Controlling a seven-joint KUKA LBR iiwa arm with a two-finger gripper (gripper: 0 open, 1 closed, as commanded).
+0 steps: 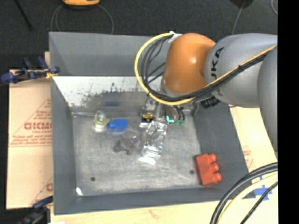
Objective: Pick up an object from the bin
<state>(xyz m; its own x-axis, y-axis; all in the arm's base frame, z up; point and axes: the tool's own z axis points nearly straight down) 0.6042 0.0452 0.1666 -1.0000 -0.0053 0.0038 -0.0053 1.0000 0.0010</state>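
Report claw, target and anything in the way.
Claw at bin centre, over clear plastic piece. Dark grey lump close beside it. Red plastic block well apart, near right wall.

high oblique view over bin point(60, 125)

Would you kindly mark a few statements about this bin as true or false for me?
1. A red block lies near the lower right corner of the bin. True.
2. The blue thing lies right of the red block. False: it lies far left of it, beside a clear round thing.
3. The gripper is above a clear plastic piece near the bin's middle. True.
4. The dark thing touches the red block. False: they lie well apart.
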